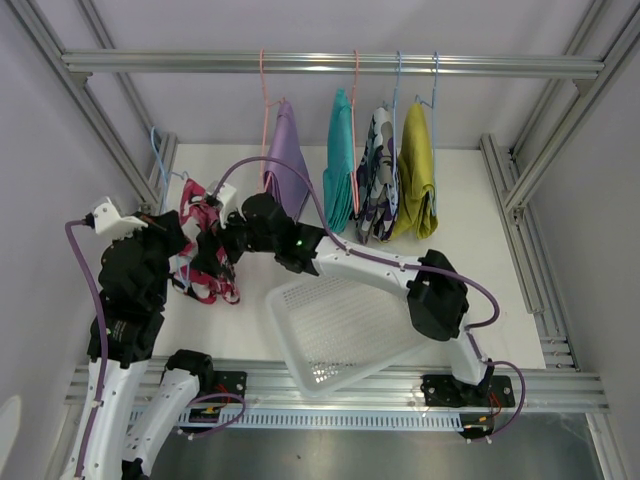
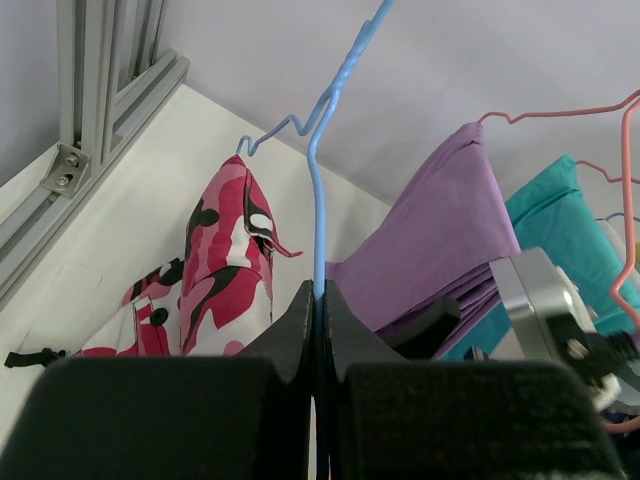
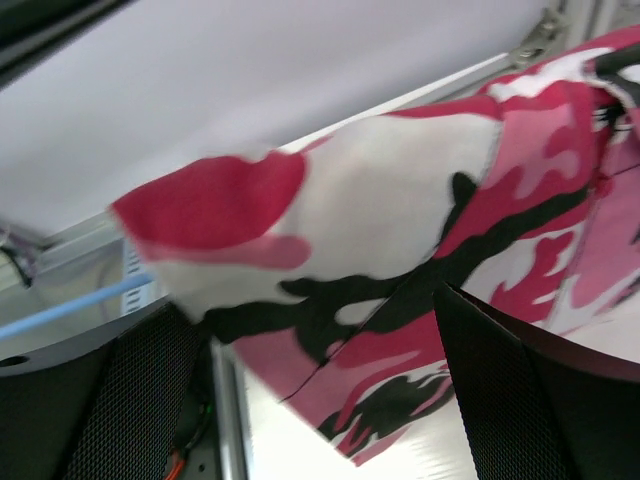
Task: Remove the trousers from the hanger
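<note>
The blue hanger is being clamped by its wire, below the hook, between the fully closed fingers of the left gripper; the red-and-white patterned shorts are being carried on that hanger, draping over its left side in the left wrist view, off the rail and over the left part of the table; the right gripper is being held at the same shorts with its fingers wide apart, released; patterned cloth is being seen across the gap between them, contact with the pads not being resolvable in the blurred right wrist view; the lilac shorts, teal shorts, camouflage shorts and mustard shorts are being left hanging side by side from the rail on their own hangers; a white basket is being kept tilted on the near table edge, under the right arm
</note>
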Tool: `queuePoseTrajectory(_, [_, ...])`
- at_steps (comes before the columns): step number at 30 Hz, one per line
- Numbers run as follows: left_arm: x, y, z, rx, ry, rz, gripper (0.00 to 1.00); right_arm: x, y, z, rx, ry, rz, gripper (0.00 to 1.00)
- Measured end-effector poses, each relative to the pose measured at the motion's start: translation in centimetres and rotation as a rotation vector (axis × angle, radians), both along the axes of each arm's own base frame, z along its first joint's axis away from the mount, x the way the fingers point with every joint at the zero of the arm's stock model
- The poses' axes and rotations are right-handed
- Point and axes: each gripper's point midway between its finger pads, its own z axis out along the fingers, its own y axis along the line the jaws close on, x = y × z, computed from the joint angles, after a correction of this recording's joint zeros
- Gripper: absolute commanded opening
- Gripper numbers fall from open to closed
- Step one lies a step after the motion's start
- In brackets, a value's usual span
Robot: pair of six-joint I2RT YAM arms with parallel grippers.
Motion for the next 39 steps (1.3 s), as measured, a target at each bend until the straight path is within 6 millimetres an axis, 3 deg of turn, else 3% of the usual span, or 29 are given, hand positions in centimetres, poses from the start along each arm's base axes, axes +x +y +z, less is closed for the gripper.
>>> queuePoseTrajectory(6, [0.0, -0.2, 0.0, 0.0, 0.002, -0.008, 0.0, 2.5, 0.9, -0.8, -0.016, -0.014, -0.087, 0.99])
queuePoseTrajectory(12, [0.2, -0.3, -0.2, 0.0, 0.007, -0.016, 0.01, 5.1, 0.3, -1.7, -0.031, -0.015, -0.162, 0.93])
queuePoseTrajectory(14, [0.2, -0.4, -0.2, 0.0, 0.009, -0.023, 0.0, 6.1, -0.2, -1.8, -0.032, -0.017, -0.189, 0.87])
queuePoseTrajectory(17, [0.3, -0.6, -0.2, 0.0, 0.01, -0.034, 0.0, 7.7, -0.9, -1.6, -0.026, -0.02, -0.221, 0.66])
queuePoseTrajectory(19, [0.3, -0.7, -0.3, 0.0, 0.011, -0.037, 0.0, 8.3, -1.2, -1.7, -0.021, -0.017, -0.229, 0.58])
queuePoseTrajectory(22, [0.4, -0.8, -0.4, 0.0, 0.017, -0.043, 0.01, 8.3, -1.1, -1.7, -0.011, -0.006, -0.223, 0.55])
queuePoseTrajectory(26, [0.5, -0.9, -0.5, 0.0, 0.02, -0.045, 0.01, 8.0, -0.7, -1.7, 0.016, 0.012, -0.184, 0.64])
queuePoseTrajectory(36, [0.5, -1.2, -0.5, 0.0, 0.021, -0.06, 0.01, 6.8, -0.4, -1.6, 0.061, 0.067, -0.098, 0.65])
queuePoseTrajectory(37, [0.5, -1.2, -0.5, -0.001, 0.021, -0.061, 0.0, 6.7, -0.4, -1.5, 0.066, 0.072, -0.094, 0.63])
queuePoseTrajectory(39, [0.5, -1.2, -0.5, -0.001, 0.021, -0.062, 0.01, 6.6, -0.3, -1.4, 0.074, 0.078, -0.088, 0.46])
